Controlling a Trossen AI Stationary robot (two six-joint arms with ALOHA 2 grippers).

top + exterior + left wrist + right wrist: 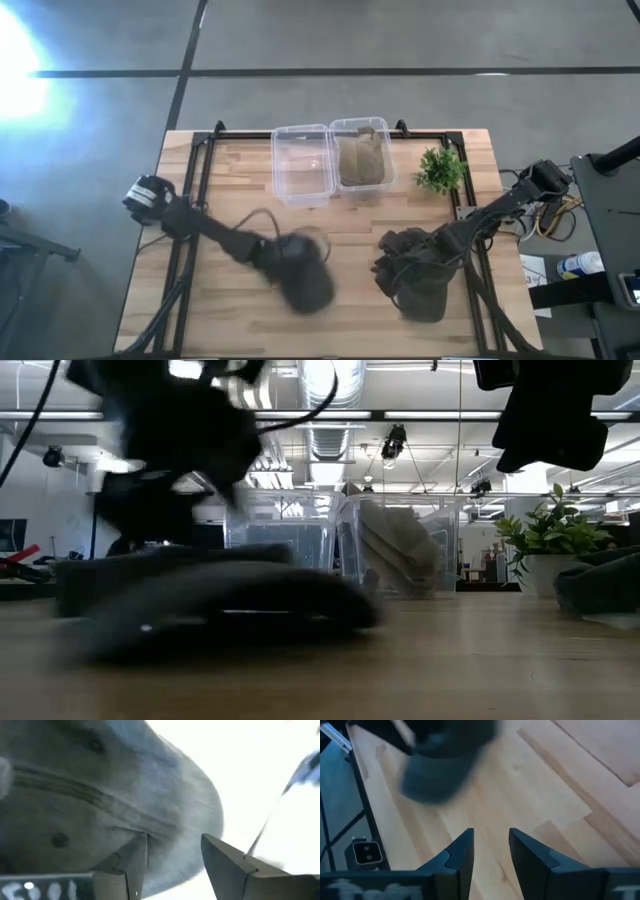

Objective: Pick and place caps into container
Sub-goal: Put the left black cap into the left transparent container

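A dark cap hangs just above the table near the middle. My left gripper holds it, part open, and is moving fast; in the left wrist view the cap fills the picture behind the gripper. A second dark cap rests on the table to the right. My right gripper hangs open, high above it, over bare wood. Tan caps sit in the right-hand clear container. My left gripper is carrying the dark cap, coming from above and the table's left.
Two clear containers stand side by side at the far edge: the left one looks empty, the right one holds the tan caps. A small green plant stands to their right. Bare wood lies along the near edge.
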